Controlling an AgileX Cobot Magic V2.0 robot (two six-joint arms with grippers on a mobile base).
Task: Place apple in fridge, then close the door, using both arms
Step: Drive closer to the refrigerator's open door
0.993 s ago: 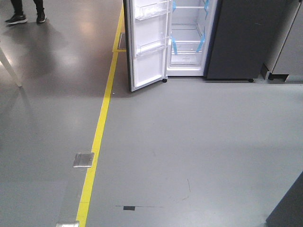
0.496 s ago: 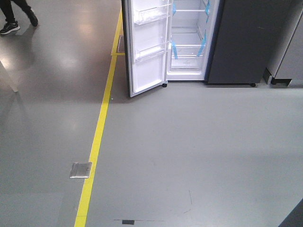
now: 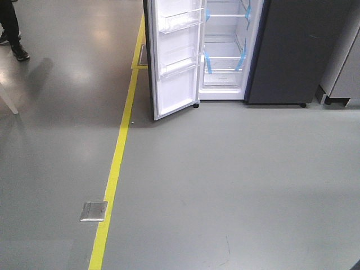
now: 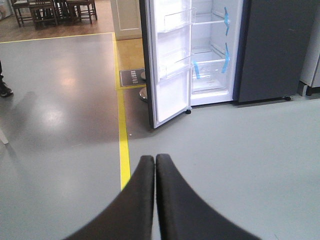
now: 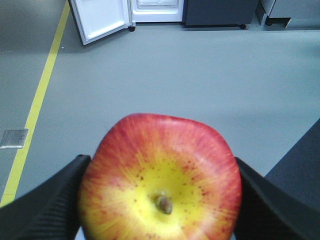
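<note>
Apple (image 5: 160,180), glossy red with a speckled yellow patch round its stem, fills your right wrist view. It is pinched between the ribbed black fingers (image 5: 45,205) of your right gripper (image 5: 160,197), well apart from the fridge (image 3: 225,84). Across the smooth grey floor (image 3: 236,180) you have a square metal plate (image 3: 93,211) and a yellow taped line (image 3: 115,163) just beside it. Next is the door (image 3: 174,90), swung wide, white inside with clear plastic bins (image 3: 181,19). Past it is the fridge's white interior, its shelves edged with blue tape (image 3: 207,61), and a flat dark grey panel (image 3: 298,50). Your left gripper (image 4: 155,162) has its curved matte fingers pressed together, holding nothing.
</note>
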